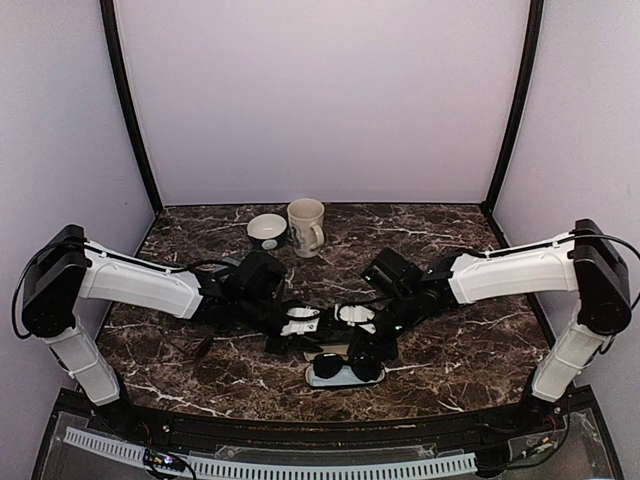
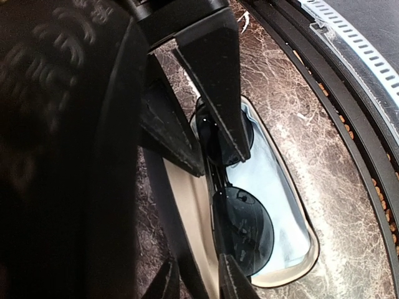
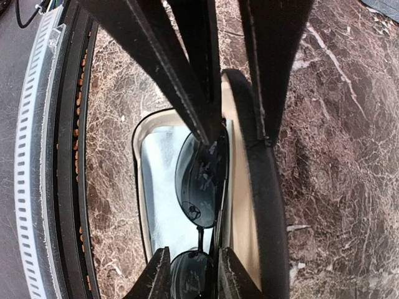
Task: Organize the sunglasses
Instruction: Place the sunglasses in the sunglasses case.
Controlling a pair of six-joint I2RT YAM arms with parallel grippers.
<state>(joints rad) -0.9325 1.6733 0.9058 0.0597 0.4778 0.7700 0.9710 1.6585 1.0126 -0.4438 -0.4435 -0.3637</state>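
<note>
Marble counter (image 1: 470, 330): black sunglasses (image 3: 199, 180) lie in the open case (image 3: 138, 187); right pincer (image 3: 235, 140) released, left pincer (image 2: 217, 165) grip unclear; closing it seems next.

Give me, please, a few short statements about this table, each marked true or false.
1. A pair of dark-lensed sunglasses lies inside the open case. True.
2. The case has a bright red lining. False: the lining is pale.
3. A mug and a bowl stand side by side at the far side of the table. True.
4. The mug lies tipped on its side. False: it stands upright, its handle facing right in the top view.
</note>
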